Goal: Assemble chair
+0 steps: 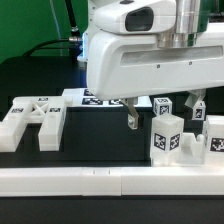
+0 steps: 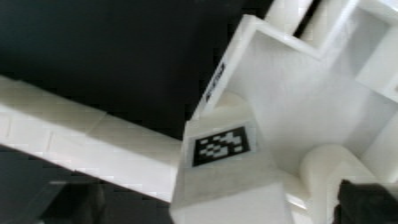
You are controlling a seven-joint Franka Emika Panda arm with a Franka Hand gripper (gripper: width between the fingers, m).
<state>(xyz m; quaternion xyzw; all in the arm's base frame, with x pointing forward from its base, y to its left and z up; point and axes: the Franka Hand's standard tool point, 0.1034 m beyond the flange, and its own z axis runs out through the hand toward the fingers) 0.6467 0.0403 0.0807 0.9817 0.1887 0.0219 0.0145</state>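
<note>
The hand (image 1: 165, 119) is released and wide, and the upright tagged chair block (image 1: 168, 140) stands just below it, apparently between its fingers.

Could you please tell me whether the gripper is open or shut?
Open: the gripper has its two dark fingers spread far apart.

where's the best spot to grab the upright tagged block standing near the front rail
Probably its upper part, across the two flat side faces, coming down from above. The upright tagged block stands on end, taller than wide, top free; smaller pieces crowd its side toward the exterior view's right, so a sideways approach looks tighter.
</note>
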